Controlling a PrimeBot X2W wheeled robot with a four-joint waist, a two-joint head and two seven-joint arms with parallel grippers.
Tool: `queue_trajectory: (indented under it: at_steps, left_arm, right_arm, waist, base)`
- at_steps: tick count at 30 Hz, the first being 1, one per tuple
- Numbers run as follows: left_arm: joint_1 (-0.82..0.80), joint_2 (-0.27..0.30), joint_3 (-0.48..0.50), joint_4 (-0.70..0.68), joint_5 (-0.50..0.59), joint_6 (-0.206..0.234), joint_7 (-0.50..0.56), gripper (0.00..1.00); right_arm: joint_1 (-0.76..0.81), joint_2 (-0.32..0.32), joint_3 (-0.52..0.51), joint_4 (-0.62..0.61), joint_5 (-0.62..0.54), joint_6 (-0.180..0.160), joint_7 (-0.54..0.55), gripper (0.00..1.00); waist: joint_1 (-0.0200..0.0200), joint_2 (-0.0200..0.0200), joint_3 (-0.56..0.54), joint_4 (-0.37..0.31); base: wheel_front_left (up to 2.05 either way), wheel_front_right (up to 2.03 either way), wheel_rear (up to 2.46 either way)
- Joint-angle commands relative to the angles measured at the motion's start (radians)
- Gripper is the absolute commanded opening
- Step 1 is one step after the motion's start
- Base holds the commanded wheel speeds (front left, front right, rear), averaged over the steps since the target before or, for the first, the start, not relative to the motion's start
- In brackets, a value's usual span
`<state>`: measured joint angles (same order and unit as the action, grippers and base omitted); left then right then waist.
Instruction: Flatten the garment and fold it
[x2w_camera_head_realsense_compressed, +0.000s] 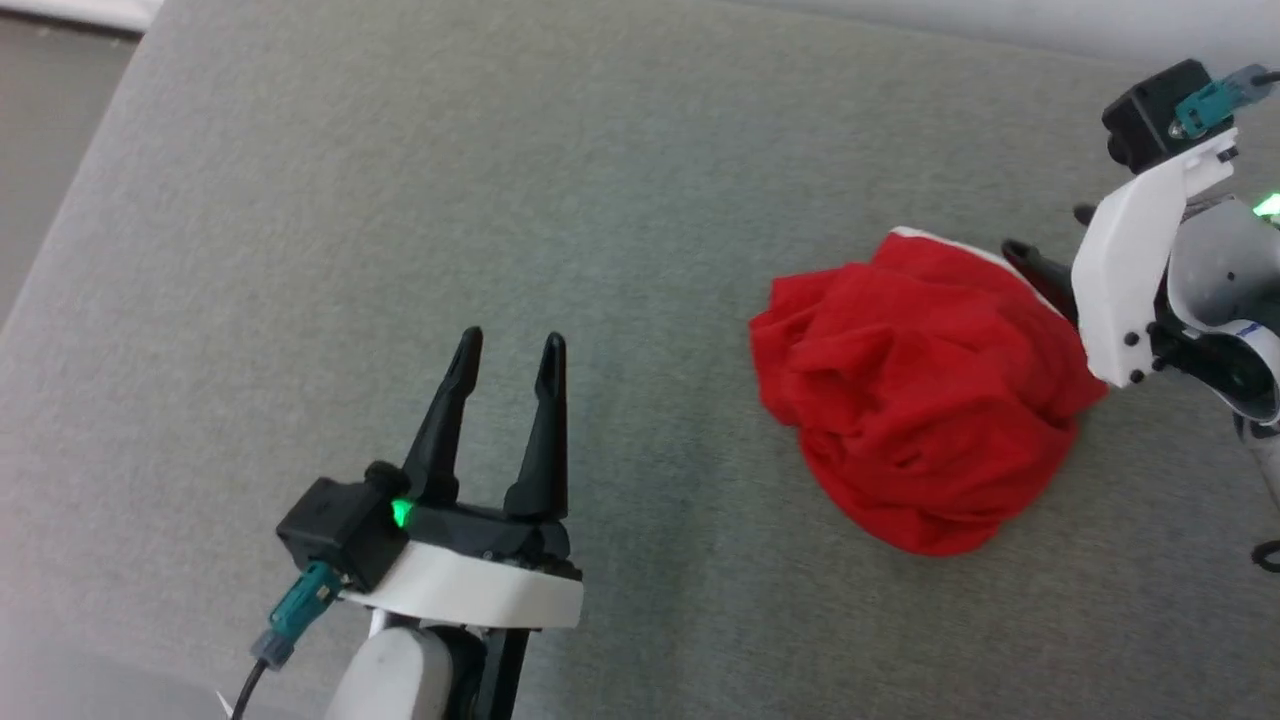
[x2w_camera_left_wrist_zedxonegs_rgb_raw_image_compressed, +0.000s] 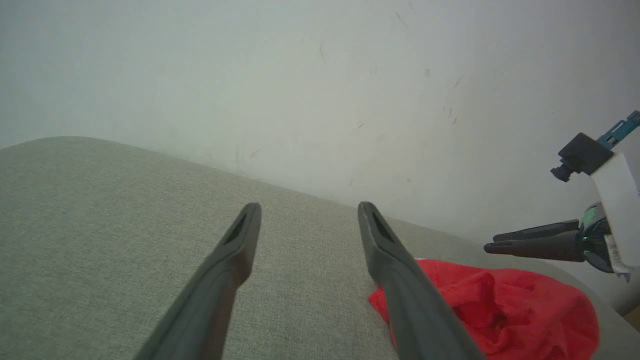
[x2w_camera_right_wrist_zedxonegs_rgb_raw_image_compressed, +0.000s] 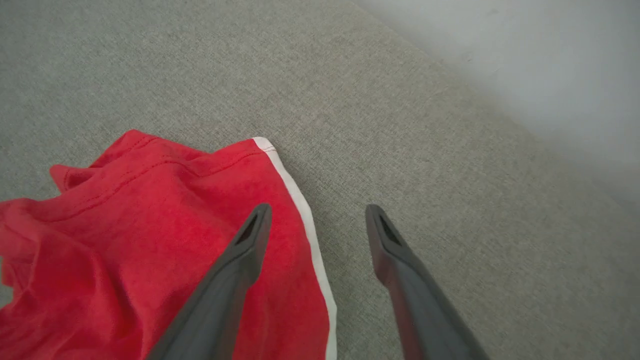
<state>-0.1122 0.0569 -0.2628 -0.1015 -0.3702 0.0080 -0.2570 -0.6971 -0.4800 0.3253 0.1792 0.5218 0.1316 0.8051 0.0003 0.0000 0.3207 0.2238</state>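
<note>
Garment (x2w_camera_head_realsense_compressed: 915, 400): red shorts, white stripe, bunched on grey fabric surface (x2w_camera_head_realsense_compressed: 400, 200), right side. Judged soft, light, limp; best taken at striped hem edge. Left gripper (x2w_camera_head_realsense_compressed: 511, 340), right gripper (x2w_camera_right_wrist_zedxonegs_rgb_raw_image_compressed: 317, 207): fingers held apart, nothing clamped.

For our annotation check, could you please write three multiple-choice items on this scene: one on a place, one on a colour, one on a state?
1. Where do the shorts lie? A. beside the right gripper B. on the floor C. in a basket
2. What colour is their edge stripe? A. blue B. white C. black
3. In what state are the shorts? A. spread flat B. neatly folded C. crumpled in a heap
Answers: 1 A, the head view shows the red heap at that gripper's fingers; 2 B, the right wrist view shows a white band along the red edge; 3 C, the cloth is bunched in deep wrinkles.
</note>
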Motion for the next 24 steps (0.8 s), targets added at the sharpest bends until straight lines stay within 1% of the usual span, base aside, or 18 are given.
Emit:
queue_trajectory:
  at_steps: [1, 4, 8, 9, 11, 13, 16, 20, 24]
  left_arm:
    - [-0.020, -0.005, -0.005, 0.009, -0.006, -0.009, -0.005, 1.00]
    - [-0.038, -0.006, -0.027, 0.010, -0.039, 0.000, -0.005, 1.00]
    - [-0.050, -0.006, -0.047, 0.012, -0.060, 0.017, -0.005, 1.00]
    - [-0.051, -0.006, -0.049, 0.012, -0.061, 0.020, -0.005, 1.00]
    - [-0.052, -0.006, -0.051, 0.014, -0.065, 0.024, -0.005, 1.00]
    - [-0.052, -0.006, -0.047, 0.016, -0.066, 0.028, -0.005, 1.00]
    - [-0.045, -0.006, -0.033, 0.020, -0.063, 0.031, -0.005, 1.00]
    - [-0.030, -0.007, -0.008, 0.031, -0.048, 0.026, -0.005, 1.00]
    - [-0.004, -0.007, 0.025, 0.040, -0.025, 0.017, -0.005, 1.00]
  right_arm:
    - [-0.012, -0.014, 0.016, 0.013, 0.008, -0.001, 0.027, 1.00]
    - [-0.004, -0.037, 0.043, 0.032, 0.029, -0.001, 0.079, 1.00]
    - [0.030, -0.061, 0.060, 0.049, 0.049, -0.001, 0.121, 1.00]
    - [0.037, -0.064, 0.057, 0.054, 0.048, -0.001, 0.124, 0.75]
    - [0.045, -0.068, 0.046, 0.058, 0.034, -0.001, 0.109, 0.00]
    - [0.050, -0.063, 0.034, 0.062, 0.016, -0.001, 0.074, 0.00]
    - [0.044, -0.044, 0.010, 0.065, -0.001, -0.001, 0.004, 0.00]
    - [0.024, -0.015, -0.017, 0.058, 0.009, -0.001, -0.089, 0.00]
    - [0.024, -0.009, -0.064, 0.023, 0.039, -0.001, -0.169, 0.00]
  waist:
    - [-0.0003, 0.0000, 0.091, 0.098]
    - [-0.0003, 0.0000, 0.108, 0.129]
    - [-0.0003, 0.0000, 0.115, 0.157]
    - [-0.0003, 0.0000, 0.115, 0.160]
    - [-0.0003, 0.0000, 0.114, 0.164]
    - [-0.0003, 0.0000, 0.107, 0.158]
    - [-0.0003, 0.0000, 0.085, 0.131]
    - [-0.0003, 0.0000, 0.027, 0.073]
    - [-0.0003, 0.0000, -0.051, 0.007]
  base:
    - [0.00, 0.00, 0.00]
    - [0.00, 0.00, 0.00]
    - [0.00, 0.00, 0.00]
    - [0.00, 0.00, 0.00]
    - [0.00, 0.00, 0.00]
    - [0.00, 0.00, 0.00]
    - [0.00, 0.00, 0.00]
    - [0.00, 0.00, 0.00]
    - [0.00, 0.00, 0.00]
